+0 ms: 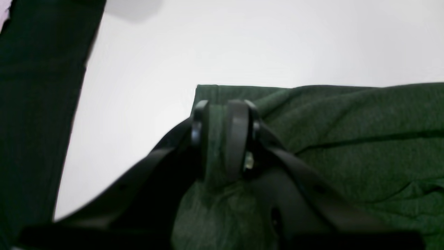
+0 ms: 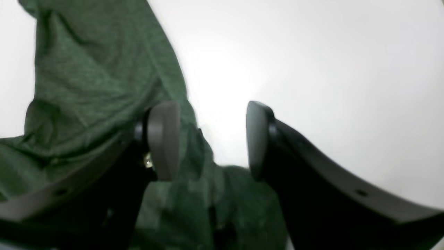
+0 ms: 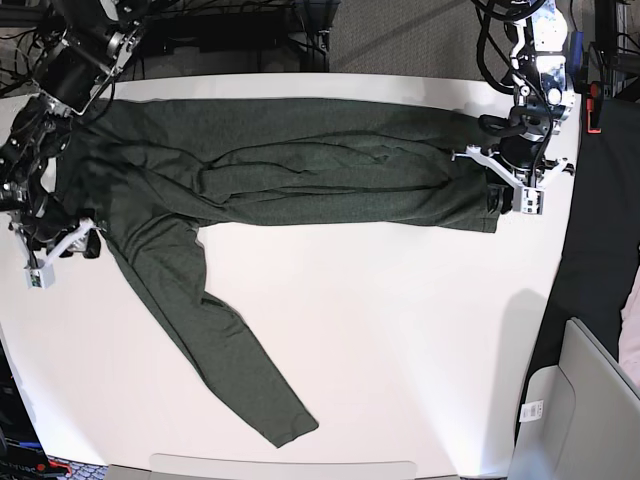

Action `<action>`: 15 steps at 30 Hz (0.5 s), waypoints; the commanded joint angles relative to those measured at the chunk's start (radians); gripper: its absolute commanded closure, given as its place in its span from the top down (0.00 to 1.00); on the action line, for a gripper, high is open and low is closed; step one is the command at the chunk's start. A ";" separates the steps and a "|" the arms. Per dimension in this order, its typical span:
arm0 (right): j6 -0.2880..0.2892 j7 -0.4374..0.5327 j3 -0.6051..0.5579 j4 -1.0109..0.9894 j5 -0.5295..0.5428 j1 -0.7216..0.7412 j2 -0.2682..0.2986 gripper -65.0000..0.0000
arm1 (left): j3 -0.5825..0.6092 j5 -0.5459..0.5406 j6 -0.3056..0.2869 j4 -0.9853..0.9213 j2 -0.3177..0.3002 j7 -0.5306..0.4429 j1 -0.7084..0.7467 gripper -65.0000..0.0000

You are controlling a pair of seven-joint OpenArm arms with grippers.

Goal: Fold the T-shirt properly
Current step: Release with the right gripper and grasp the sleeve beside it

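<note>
The left end effector (image 1: 222, 139) pinches a fold at the hemmed corner of the T-shirt (image 3: 280, 170) between nearly closed pads, while the right end effector (image 2: 211, 139) stands partly open holding nothing, beside the garment's other end, which lies spread across the white worktop (image 3: 400, 330), one sleeve trailing toward its near edge.

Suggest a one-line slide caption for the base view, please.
Olive-green T-shirt spread across the white table, one gripper at each end.
</note>
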 commanded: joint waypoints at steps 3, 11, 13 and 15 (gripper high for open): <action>0.004 0.041 -0.004 -0.069 0.020 0.059 0.012 0.47 | -0.005 -0.003 0.003 0.018 -0.010 -0.026 -0.005 0.15; 0.004 0.158 -0.130 -0.246 0.020 0.072 0.017 0.46 | -0.005 -0.003 0.003 0.018 -0.010 -0.026 -0.007 0.15; 0.004 0.153 -0.159 -0.261 0.020 0.072 0.013 0.37 | -0.005 -0.003 0.003 0.018 -0.010 -0.026 -0.007 0.15; 0.004 0.151 -0.163 -0.261 0.022 0.072 0.010 0.21 | -0.005 -0.003 0.003 0.018 -0.010 -0.026 -0.007 0.15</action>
